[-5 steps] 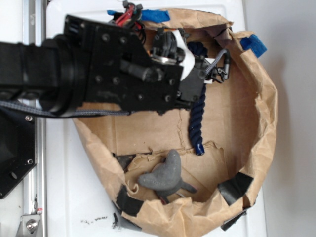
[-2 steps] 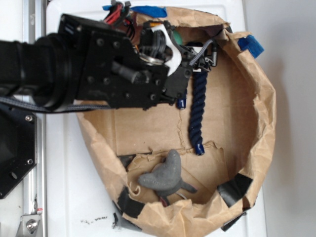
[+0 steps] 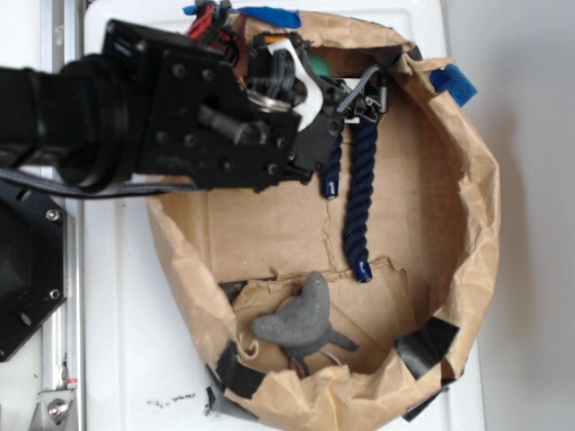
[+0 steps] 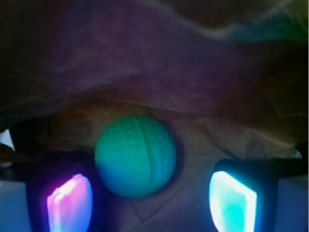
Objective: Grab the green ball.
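Gripper point(image 4: 145, 193) spread wide, green ball point(image 4: 135, 155) ahead between fingers, untouched.
Ball sits on brown paper bag point(image 3: 467, 224) floor near rim; navy rope point(image 3: 359, 202) beside.

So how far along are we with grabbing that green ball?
Approach looks done: the small dimpled green ball lies ahead of the open gripper, nearer one of its glowing fingers than the other, against the brown paper wall. Nothing is gripped. Left: advance around the ball, close, lift.
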`<state>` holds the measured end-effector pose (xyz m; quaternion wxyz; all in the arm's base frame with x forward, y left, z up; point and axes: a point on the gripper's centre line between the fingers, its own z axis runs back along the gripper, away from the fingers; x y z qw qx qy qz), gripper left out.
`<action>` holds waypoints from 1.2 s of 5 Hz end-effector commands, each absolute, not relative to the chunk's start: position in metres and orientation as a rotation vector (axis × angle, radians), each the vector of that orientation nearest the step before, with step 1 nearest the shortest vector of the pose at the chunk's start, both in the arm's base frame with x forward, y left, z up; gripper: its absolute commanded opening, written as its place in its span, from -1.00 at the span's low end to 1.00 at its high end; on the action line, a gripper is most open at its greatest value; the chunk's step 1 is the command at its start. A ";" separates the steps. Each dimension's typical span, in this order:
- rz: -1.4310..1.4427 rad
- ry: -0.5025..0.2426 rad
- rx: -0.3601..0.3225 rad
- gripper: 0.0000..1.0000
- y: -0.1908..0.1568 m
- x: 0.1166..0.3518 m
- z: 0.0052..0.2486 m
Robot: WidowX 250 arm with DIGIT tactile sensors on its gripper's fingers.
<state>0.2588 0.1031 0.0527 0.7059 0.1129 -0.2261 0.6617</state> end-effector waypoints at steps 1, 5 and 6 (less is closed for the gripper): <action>1.532 -0.584 0.246 1.00 0.134 0.259 0.044; 1.500 -0.589 0.287 1.00 0.126 0.262 0.031; 1.510 -0.593 0.287 -1.00 0.128 0.262 0.031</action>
